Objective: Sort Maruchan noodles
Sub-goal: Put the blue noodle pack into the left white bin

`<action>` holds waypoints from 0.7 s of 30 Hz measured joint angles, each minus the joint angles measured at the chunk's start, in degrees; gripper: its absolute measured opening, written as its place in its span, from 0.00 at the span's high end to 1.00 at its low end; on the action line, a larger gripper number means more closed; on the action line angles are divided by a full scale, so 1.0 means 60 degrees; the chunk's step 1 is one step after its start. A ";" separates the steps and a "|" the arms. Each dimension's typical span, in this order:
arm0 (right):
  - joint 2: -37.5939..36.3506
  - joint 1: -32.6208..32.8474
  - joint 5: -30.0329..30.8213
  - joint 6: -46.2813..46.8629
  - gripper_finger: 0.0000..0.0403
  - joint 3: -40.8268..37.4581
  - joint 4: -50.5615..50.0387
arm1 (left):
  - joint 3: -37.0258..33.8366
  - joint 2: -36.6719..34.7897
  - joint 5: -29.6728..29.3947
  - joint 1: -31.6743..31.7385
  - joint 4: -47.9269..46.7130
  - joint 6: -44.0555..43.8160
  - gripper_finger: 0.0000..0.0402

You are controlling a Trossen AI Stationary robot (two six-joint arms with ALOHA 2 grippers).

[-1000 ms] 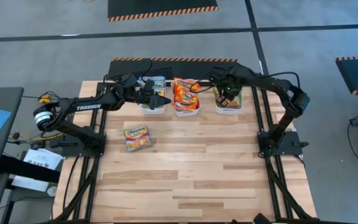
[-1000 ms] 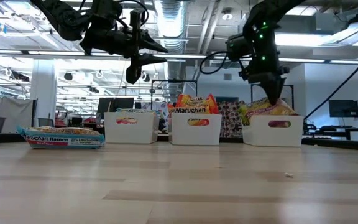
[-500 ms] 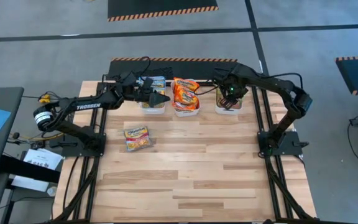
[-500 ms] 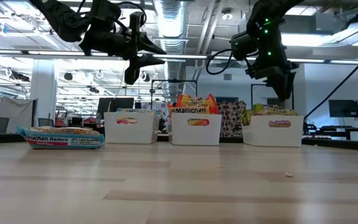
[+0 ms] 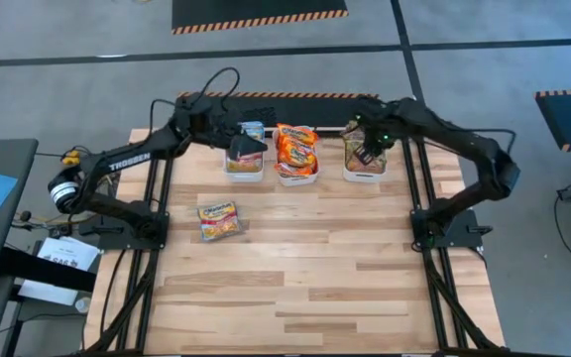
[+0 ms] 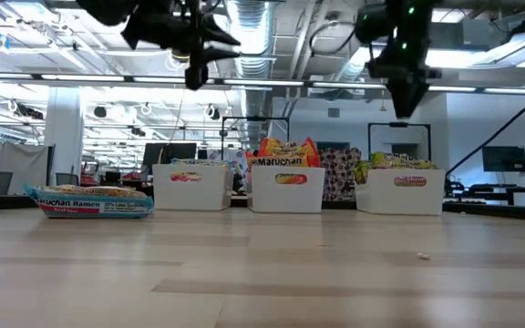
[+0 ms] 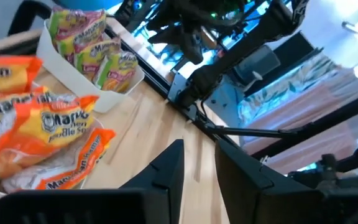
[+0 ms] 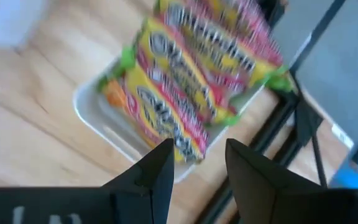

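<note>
Three white bins stand in a row at the table's far edge. The left bin [image 5: 244, 173] holds blue-accented noodle packets, the middle bin [image 5: 297, 179] orange ones [image 7: 36, 143], and the right bin [image 8: 98, 118] green-pink ones [image 8: 185, 93]. One blue-accented packet [image 5: 218, 220] lies flat on the table, nearer than the left bin. My left gripper [image 7: 199, 165] hangs high above the left bin, open by a narrow gap and empty. My right gripper [image 8: 197, 162] hovers above the right bin, open and empty.
The bare wooden tabletop [image 5: 315, 278] stretches from the bins to the near edge. Black arm frames run along the table's left and right edges. Both grippers [image 6: 194, 77] [image 6: 399, 100] are well above the bin rims in the low view.
My right gripper has risen straight up off the green-pink packets in the right bin, which stay there. My left gripper has also risen above the left bin and still lies roughly level. The lone packet on the table has not moved.
</note>
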 joint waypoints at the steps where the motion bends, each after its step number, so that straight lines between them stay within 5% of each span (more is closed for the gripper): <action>1: -0.0203 0.0000 -0.0004 -0.0001 0.59 0.0004 0.0220 | 0.0242 -0.0030 -0.0022 0.0000 -0.0349 0.0138 0.81; 8: -0.1300 0.0000 -0.0018 -0.0078 0.59 0.0004 0.1126 | 0.1331 -0.0050 0.0083 -0.0359 -0.0870 0.0743 0.82; 21: -0.1744 0.0196 -0.0083 0.0264 0.59 0.0004 0.0962 | 0.1358 -0.0043 -0.0883 -0.0419 -0.0364 0.1802 0.73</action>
